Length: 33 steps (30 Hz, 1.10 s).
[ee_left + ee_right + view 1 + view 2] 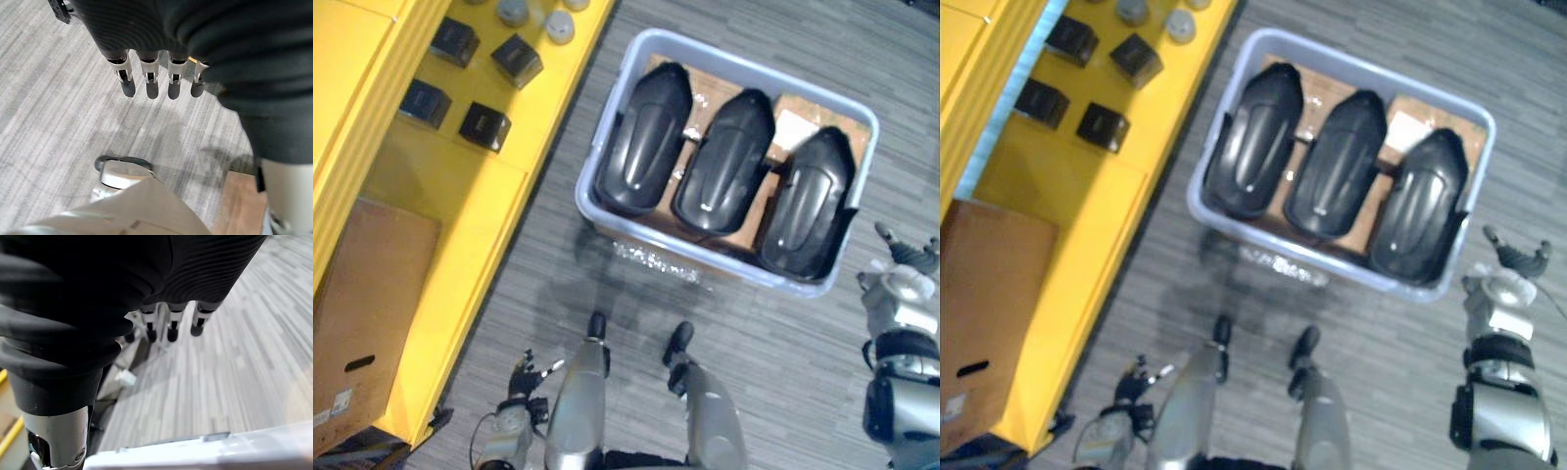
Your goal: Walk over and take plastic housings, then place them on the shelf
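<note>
Seen from the head, three glossy black plastic housings (pixel 724 162) lie side by side in a pale blue plastic bin (pixel 651 253) on the floor (pixel 803 343) beside the yellow shelf (pixel 470 225). The left wrist view adds the left hand (pixel 151 73), fingers straight and empty; the right wrist view, the right hand (pixel 171 325) likewise.

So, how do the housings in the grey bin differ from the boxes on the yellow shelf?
The housings are long, rounded and glossy; the boxes are small and square. The three housings lie side by side in the bin on the floor; the four boxes sit apart on the shelf. Both are black.
</note>
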Motion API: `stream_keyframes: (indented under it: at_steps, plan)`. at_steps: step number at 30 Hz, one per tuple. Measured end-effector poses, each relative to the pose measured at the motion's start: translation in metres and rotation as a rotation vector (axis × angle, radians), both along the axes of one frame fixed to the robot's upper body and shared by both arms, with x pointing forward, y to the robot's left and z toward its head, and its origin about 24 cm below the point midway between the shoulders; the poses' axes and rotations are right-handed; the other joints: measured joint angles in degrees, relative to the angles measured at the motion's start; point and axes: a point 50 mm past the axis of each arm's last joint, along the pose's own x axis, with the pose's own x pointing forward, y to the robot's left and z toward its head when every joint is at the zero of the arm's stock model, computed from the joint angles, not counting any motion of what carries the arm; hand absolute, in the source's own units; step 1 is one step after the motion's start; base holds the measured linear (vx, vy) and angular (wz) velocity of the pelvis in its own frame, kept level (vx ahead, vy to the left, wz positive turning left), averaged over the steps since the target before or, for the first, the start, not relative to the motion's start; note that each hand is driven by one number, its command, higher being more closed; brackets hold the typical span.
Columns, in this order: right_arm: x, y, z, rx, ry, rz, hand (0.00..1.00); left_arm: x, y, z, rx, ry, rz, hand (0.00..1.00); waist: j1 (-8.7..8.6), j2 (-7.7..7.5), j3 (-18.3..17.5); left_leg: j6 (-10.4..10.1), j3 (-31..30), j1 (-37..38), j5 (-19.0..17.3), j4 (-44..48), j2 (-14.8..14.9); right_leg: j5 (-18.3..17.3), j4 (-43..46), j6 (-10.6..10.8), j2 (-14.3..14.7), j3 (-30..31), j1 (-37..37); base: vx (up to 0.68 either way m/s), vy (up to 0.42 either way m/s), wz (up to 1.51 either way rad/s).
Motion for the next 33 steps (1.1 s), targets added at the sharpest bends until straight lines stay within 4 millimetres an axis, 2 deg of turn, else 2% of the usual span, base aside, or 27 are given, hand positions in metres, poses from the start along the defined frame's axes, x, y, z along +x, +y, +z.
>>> stream_keyframes:
  at_steps: [3,6,10,13,16,20,22,24,25,30,33]
  plan:
    - [0.006,0.002,0.008,-0.02,-0.013,0.016,0.0,0.001,-0.001,0.0,-0.022,-0.008,0.0,0.0,-0.6,0.02,0.01,0.01,-0.01,-1.9,0.01,0.87,-0.04,-0.08,1.02,-0.03,-0.17,0.14,-1.98,-0.03,0.005,0.01]
    - [0.008,0.004,0.009,-0.046,0.003,0.039,0.0,0.0,-0.001,0.0,-0.03,-0.007,-0.008,0.0,-0.63,0.08,0.03,0.0,-0.08,-2.06,0.0,1.6,0.02,-0.28,1.83,-0.24,-0.22,0.14,-2.27,0.0,0.0,0.0]
    - [0.015,0.006,0.022,-0.064,-0.003,0.057,0.0,0.002,-0.004,0.0,-0.032,-0.015,-0.026,0.0,-0.68,0.54,0.05,0.0,-0.16,-3.79,0.01,2.49,0.01,-0.38,3.02,-0.38,-0.4,0.12,-3.94,-0.03,0.001,0.0]
    - [0.018,0.009,0.019,-0.071,0.035,0.072,0.0,0.002,-0.005,0.001,-0.051,-0.026,-0.011,0.0,-0.62,0.7,0.0,0.01,-0.27,-3.92,0.0,2.65,-0.13,-0.72,3.8,-0.41,-0.69,0.12,-4.23,-0.03,0.004,0.03]
    - [0.018,0.004,0.025,-0.082,0.046,0.063,0.0,0.003,-0.007,0.001,-0.053,-0.037,-0.019,0.0,-0.63,1.69,-0.14,0.01,-1.06,-6.56,0.0,4.38,-0.29,-0.87,5.18,-0.47,-0.98,-0.04,-6.44,-0.05,0.007,0.06]
    - [0.02,0.007,0.024,-0.08,0.077,0.078,0.0,0.001,-0.007,0.0,-0.075,-0.036,0.007,0.0,-0.62,1.84,-0.12,0.02,-1.15,-6.84,0.0,4.54,-0.38,-0.93,5.74,-0.55,-1.16,-0.03,-6.84,-0.01,0.0,0.01]
    - [0.023,0.007,0.028,-0.079,0.068,0.088,0.0,0.001,-0.008,0.0,-0.078,-0.039,0.009,0.0,-0.64,1.98,-0.2,0.05,-1.22,-7.59,0.02,4.86,-0.4,-0.99,6.2,-0.63,-1.25,-0.03,-7.61,-0.02,-0.006,0.02]
    - [0.023,0.002,0.038,-0.105,0.089,0.086,0.0,0.004,-0.011,0.0,-0.09,-0.045,0.008,0.0,-0.48,2.88,-0.19,0.07,-1.46,-9.36,0.04,5.93,-0.51,-1.22,7.33,-0.63,-1.54,-0.14,-9.3,-0.04,-0.011,0.05]
    - [0.024,0.002,0.039,-0.104,0.092,0.086,1.0,0.004,-0.012,0.0,-0.091,-0.046,0.008,0.0,-0.47,2.96,-0.18,0.07,-1.44,-9.63,0.04,6.14,-0.54,-1.3,7.73,-0.63,-1.66,-0.11,-9.65,-0.02,-0.008,0.04]
    - [0.025,0.005,0.033,-0.113,0.178,0.144,1.0,0.008,-0.014,0.003,-0.098,-0.074,0.001,0.0,-0.32,3.29,-0.17,0.09,-1.49,-9.72,0.05,6.41,-0.64,-1.8,8.83,-0.46,-2.09,-0.03,-9.99,-0.01,-0.002,0.02]
    - [0.023,0.001,0.035,-0.152,0.208,0.137,1.0,0.012,-0.014,0.006,-0.119,-0.105,0.021,0.0,-0.43,3.33,-0.19,0.1,-1.5,-10.39,0.04,6.75,-0.69,-2.16,9.7,-0.57,-2.27,-0.08,-10.74,0.0,0.0,0.0]
